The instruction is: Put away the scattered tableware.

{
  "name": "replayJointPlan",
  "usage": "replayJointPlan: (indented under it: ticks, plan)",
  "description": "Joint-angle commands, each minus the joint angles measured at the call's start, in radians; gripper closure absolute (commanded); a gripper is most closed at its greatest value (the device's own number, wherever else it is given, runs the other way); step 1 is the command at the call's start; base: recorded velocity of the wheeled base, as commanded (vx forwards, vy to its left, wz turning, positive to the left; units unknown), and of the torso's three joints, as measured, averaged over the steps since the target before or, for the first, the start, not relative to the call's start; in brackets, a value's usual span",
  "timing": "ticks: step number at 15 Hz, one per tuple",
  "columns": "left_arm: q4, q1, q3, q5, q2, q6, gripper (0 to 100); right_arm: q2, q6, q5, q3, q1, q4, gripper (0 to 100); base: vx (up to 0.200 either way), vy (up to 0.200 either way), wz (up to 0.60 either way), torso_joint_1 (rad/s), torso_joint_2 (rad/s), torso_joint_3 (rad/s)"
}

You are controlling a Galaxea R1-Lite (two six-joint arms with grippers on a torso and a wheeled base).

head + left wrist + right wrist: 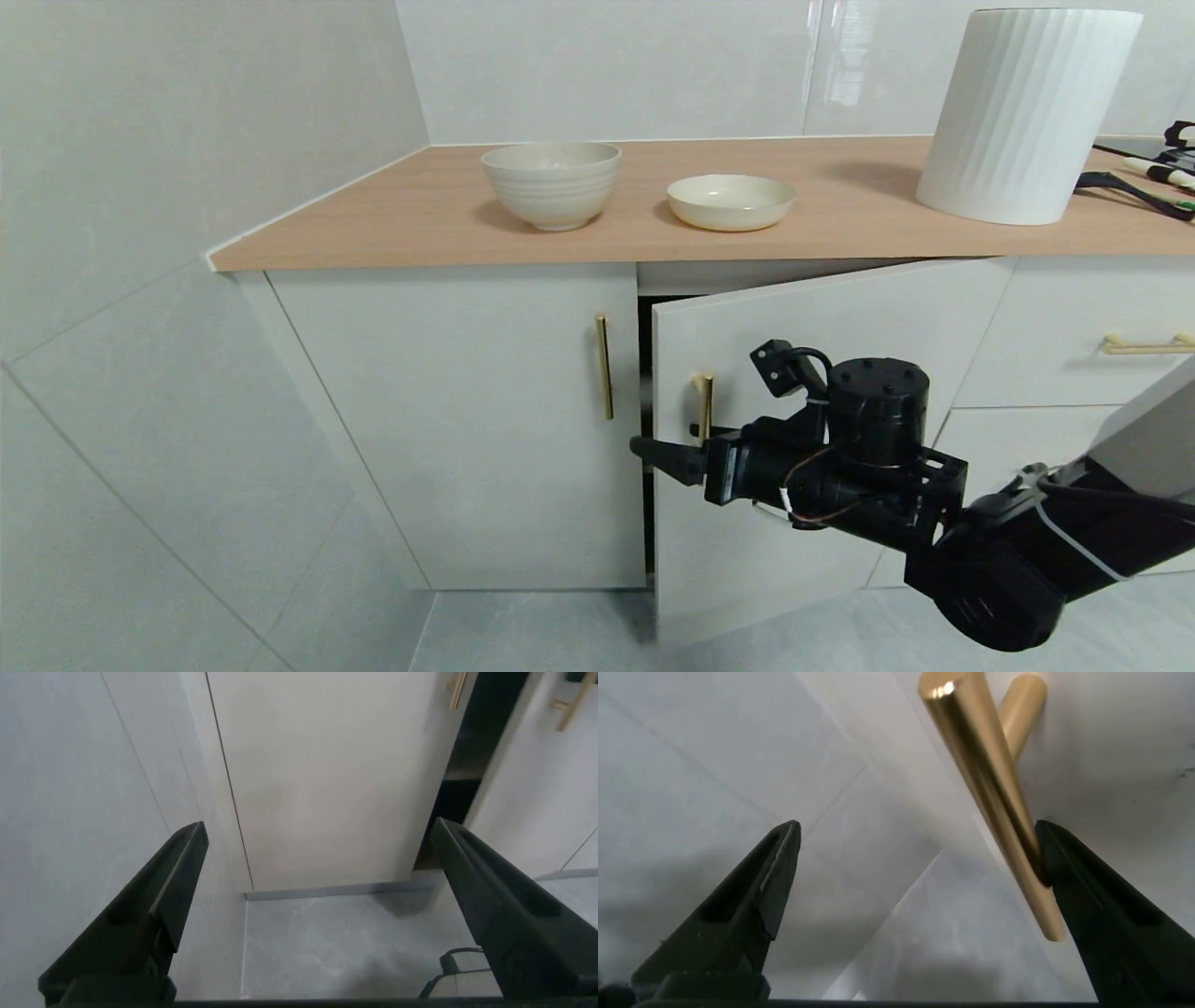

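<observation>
White tiled wall point(140, 280) closes the frame's left. Next comes the closed cabinet door point(448, 420), then a dark gap beside the ajar door point(803, 355), whose free edge swings out over the grey floor point(523, 635). The right gripper point(667, 455), fingers spread, straddles the ajar door's brass handle point(705, 406), one finger close against it. The left gripper point(318, 833) hangs with fingers spread above the floor. On the wooden counter point(373, 215), upper frame, sit a deep bowl point(551, 184), a shallow dish point(730, 201) and a ribbed white container point(1022, 112), all apart.
</observation>
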Motion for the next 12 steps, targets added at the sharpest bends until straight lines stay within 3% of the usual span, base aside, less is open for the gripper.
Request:
replayJointPlan:
  ticks: [1, 4, 5, 7, 8, 9, 10, 12]
  plan:
    - [-0.002, 0.0, 0.001, -0.001, 0.0, 0.003, 0, -0.083, 0.0, 0.027, 0.065, 0.011, -0.004, 0, 0.0, 0.0, 0.0, 0.0, 0.0, 0.0]
    - [0.007, -0.003, -0.105, -0.046, 0.017, 0.003, 0, -0.124, 0.0, 0.08, 0.098, 0.014, -0.004, 0, 0.0, 0.0, 0.0, 0.0, 0.0, 0.0]
    - [0.039, -0.011, -0.194, -0.107, 0.089, 0.003, 0, -0.133, 0.0, 0.08, 0.107, 0.026, -0.004, 0, 0.0, 0.0, 0.0, 0.0, 0.0, 0.0]
    - [0.048, -0.011, -0.373, -0.214, 0.362, 0.006, 0, -0.156, 0.0, 0.08, 0.131, 0.036, -0.006, 0, 0.0, 0.0, 0.0, 0.0, 0.0, 0.0]
    - [0.045, -0.012, -0.448, -0.24, 0.505, 0.023, 0, -0.167, 0.0, 0.08, 0.142, 0.036, -0.006, 0, 0.0, 0.0, 0.0, 0.0, 0.0, 0.0]
    - [0.044, -0.012, -0.465, -0.25, 0.541, 0.029, 0, -0.172, 0.002, 0.08, 0.144, 0.036, -0.006, 0, 0.0, 0.0, 0.0, 0.0, 0.0, 0.0]
    - [0.004, -0.017, -0.549, -0.305, 0.756, 0.037, 0, -0.187, 0.0, 0.08, 0.17, 0.036, -0.006, 0, 0.0, 0.0, 0.0, 0.0, 0.0, 0.0]
    - [-0.114, -0.057, -0.602, -0.337, 0.986, 0.035, 0, -0.21, 0.0, 0.082, 0.202, 0.037, -0.007, 0, 0.0, 0.0, 0.0, 0.0, 0.0, 0.0]
